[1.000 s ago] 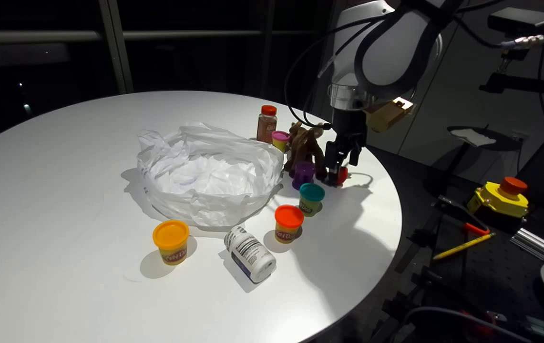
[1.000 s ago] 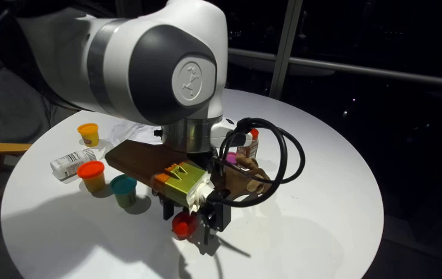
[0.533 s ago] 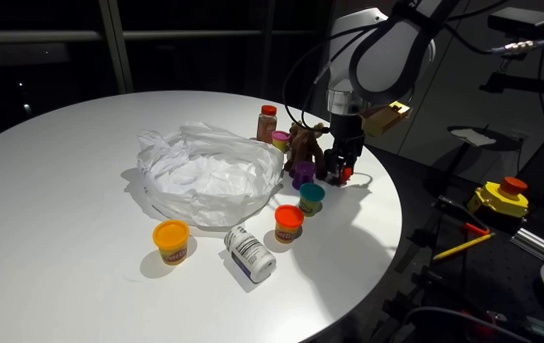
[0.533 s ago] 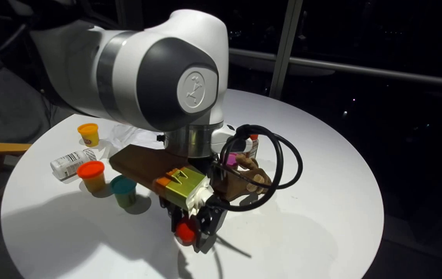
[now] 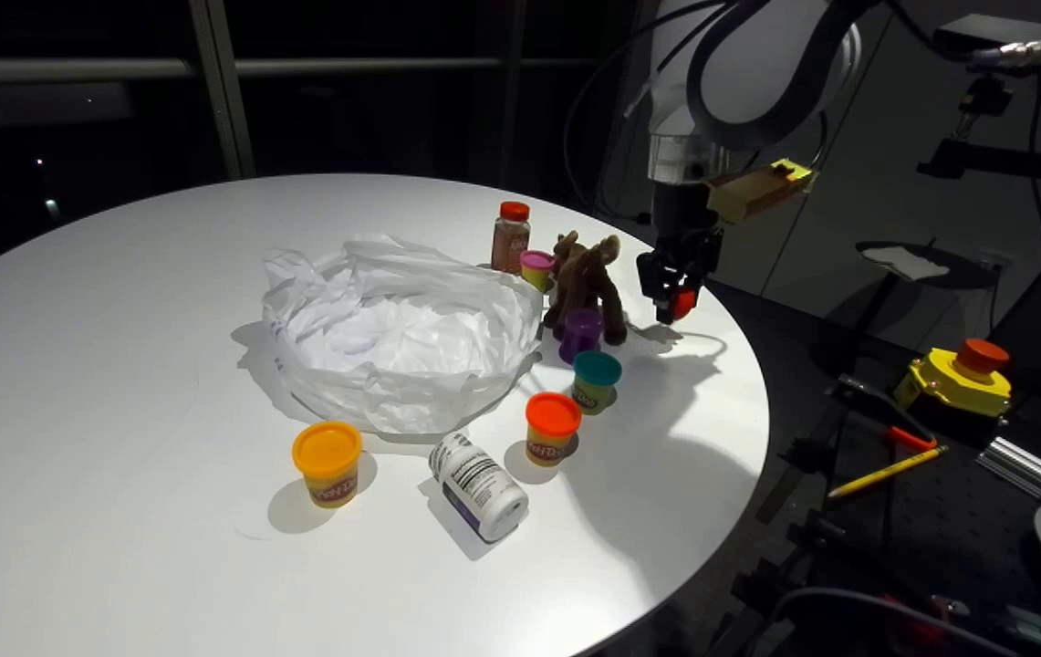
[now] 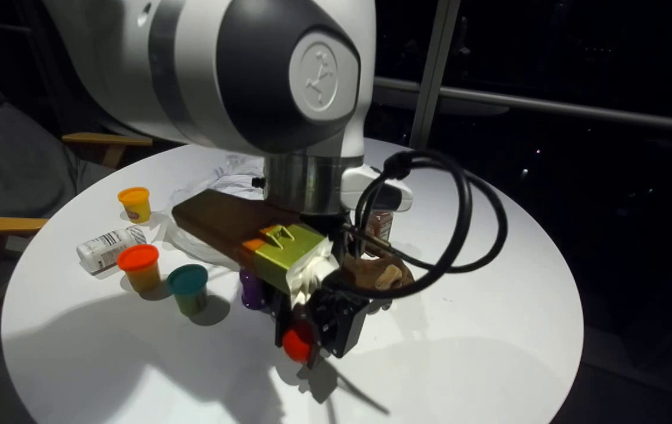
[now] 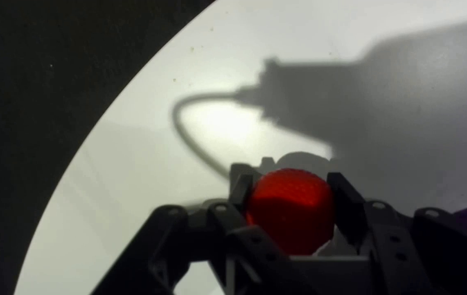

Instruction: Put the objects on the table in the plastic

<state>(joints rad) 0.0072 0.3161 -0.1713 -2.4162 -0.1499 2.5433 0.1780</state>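
Where the desk (image 5: 164,557) spreads wide, we see the plastic bag (image 5: 401,401) well in from its edge. Near that edge hangs the hand (image 7: 290,190); between hand and bag stand the stuffed animal (image 5: 586,278) and purple cup (image 5: 582,337). Clamped in the hand, above the desk, is the red ball (image 6: 298,344), which we judge must pass inward over both.

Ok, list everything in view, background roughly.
Table: one, white, centre
Plastic: one, whitish, on table
Orange tub, red tub, teal tub, pink tub: four, lids as named, beside plastic
Cup: one, purple, near teal tub
Bottle: one, white, lying near red tub
Jar: one, reddish, near pink tub
Plush: one, brown, near cup
Chair: one, grey, beside table
Button: one, red, off table
Pencil: one, yellow, off table
Round item: one, red, above table
Arm: one, white, above table
Fingers: two, black, gripping round item
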